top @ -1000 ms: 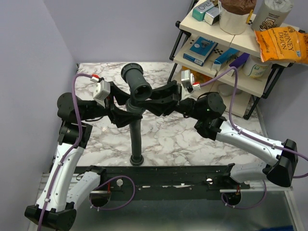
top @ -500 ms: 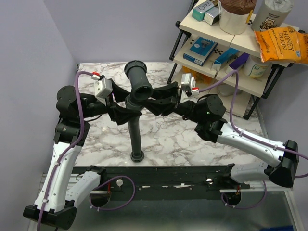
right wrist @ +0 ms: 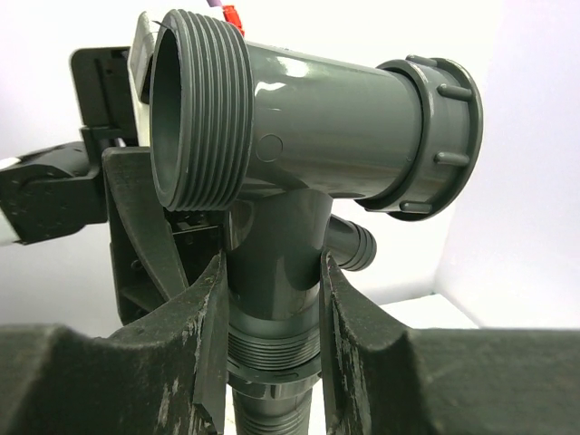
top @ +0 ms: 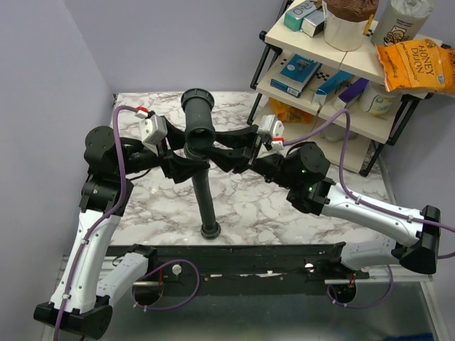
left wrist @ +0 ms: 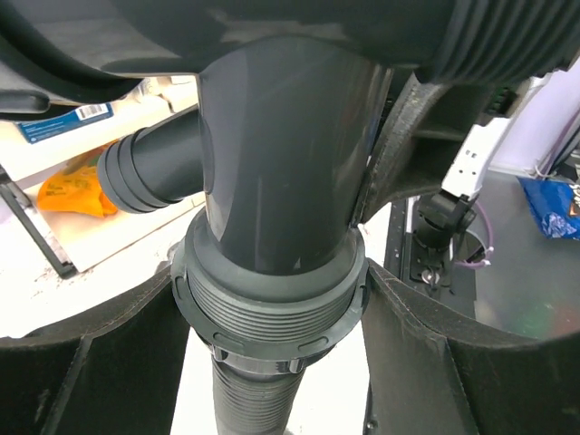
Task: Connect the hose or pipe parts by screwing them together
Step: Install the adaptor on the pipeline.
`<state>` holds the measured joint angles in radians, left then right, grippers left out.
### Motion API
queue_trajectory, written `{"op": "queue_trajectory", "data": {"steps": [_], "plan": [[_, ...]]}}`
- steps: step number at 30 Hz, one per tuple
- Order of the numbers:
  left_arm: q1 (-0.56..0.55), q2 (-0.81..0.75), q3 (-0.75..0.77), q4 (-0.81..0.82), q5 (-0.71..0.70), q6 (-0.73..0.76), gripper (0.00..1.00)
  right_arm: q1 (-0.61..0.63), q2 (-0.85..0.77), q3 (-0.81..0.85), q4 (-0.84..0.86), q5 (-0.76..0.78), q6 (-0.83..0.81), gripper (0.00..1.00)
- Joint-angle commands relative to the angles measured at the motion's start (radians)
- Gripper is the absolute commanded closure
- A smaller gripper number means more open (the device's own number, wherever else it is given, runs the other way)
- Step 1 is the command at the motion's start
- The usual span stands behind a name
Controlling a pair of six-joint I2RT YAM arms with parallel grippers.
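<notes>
y-fitting (top: 197, 119) is up in the air over the table (top: 284, 206), pinched from both sides. right gripper (right wrist: 272, 299) comes in from the right, its fingers (right wrist: 181, 362) pressed on the fitting's down-stem, one each side. left gripper (left wrist: 272, 281) comes in from the left, a bit lower. its fingers (left wrist: 109, 362) look closed against the flange ring at the foot of that stem, tho the view is v. close. neither pincer is spread free.

hose (top: 203, 192) hangs from the stem's foot, long axis near vertical w/ a slight lean, in line w/ the stem. its top collar nut (left wrist: 256, 352) sits just under a band of bare thread (left wrist: 272, 308), so by my read the joint is started, not run home. bottom nut (top: 210, 230) is down by the table's near edge; can't tell if it touches.

what matters: the top collar nut lies straight below both pincers, on the same vertical axis as the stem they hold, & any turning has to go round that axis. both arms reach in sideways, across it, so prob. a re-grip is needed. left arm is nearer the nut, just above it. right sits higher on the stem, so it suits steadying the fitting while left drops to the nut.
</notes>
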<state>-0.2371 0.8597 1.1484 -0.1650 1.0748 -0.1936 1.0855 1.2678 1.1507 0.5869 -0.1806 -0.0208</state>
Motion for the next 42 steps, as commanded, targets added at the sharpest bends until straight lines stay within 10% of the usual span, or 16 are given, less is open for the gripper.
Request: {"op": "queue_trajectory", "data": {"steps": [1, 30, 37, 42], "plan": [[-0.008, -0.024, 0.028, 0.082, -0.065, 0.013, 1.00, 0.065, 0.047, 0.021, -0.182, 0.082, -0.108, 0.99], [-0.008, -0.060, -0.018, 0.160, -0.147, -0.040, 1.00, 0.254, 0.174, 0.167, -0.323, 0.587, -0.246, 0.99], [-0.008, -0.068, -0.022, 0.159, -0.151, -0.044, 1.00, 0.257, 0.160, 0.182, -0.360, 0.575, -0.202, 0.56], [-0.008, -0.071, -0.021, 0.160, -0.154, -0.047, 1.00, 0.255, 0.143, 0.201, -0.377, 0.549, -0.183, 0.49]]}}
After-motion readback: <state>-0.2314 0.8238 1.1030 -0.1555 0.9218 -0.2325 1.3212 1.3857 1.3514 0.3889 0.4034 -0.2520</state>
